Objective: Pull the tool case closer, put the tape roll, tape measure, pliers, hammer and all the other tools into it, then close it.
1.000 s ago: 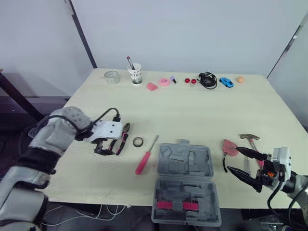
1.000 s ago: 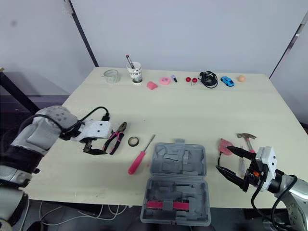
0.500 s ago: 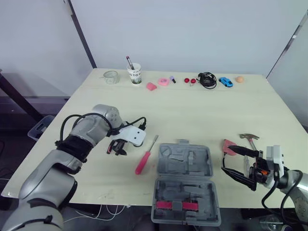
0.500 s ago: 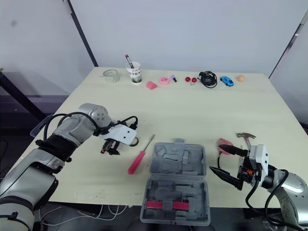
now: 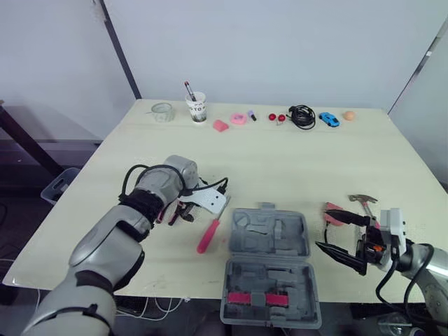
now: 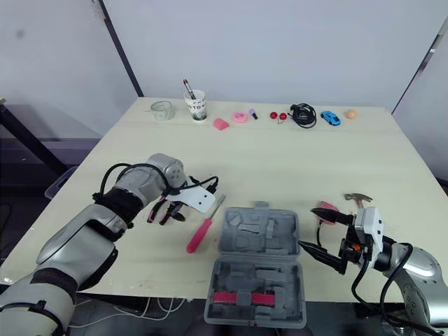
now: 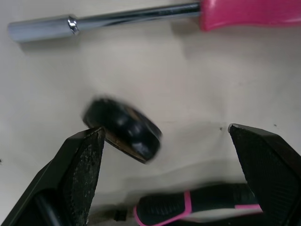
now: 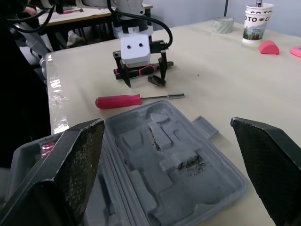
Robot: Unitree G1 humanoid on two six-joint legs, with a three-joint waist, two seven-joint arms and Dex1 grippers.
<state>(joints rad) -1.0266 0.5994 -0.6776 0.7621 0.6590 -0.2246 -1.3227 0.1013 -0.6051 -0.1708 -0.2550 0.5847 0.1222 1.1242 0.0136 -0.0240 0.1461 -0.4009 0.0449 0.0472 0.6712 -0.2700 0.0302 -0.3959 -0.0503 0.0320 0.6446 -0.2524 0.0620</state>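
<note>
Your left claw (image 7: 163, 134) is hovering, fingers apart, over tape roll (image 7: 123, 129) on surface (image 5: 280, 161) between pliers (image 7: 188, 207) and screwdriver (image 7: 141, 14). Roll sitting off-centre, near one finger: closing now, you're risking flicking it away or snagging pliers. Your right claw (image 5: 323, 228) spread, beside open case (image 5: 269, 266).

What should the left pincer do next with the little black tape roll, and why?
Probably ease down a little and shut on the tape roll. The left pincer is open, and in the wrist view the roll sits between its two fingers, nearer one, not yet gripped. The pliers lie close beside it, so a centred close should avoid catching them. The tool case lies open.
</note>
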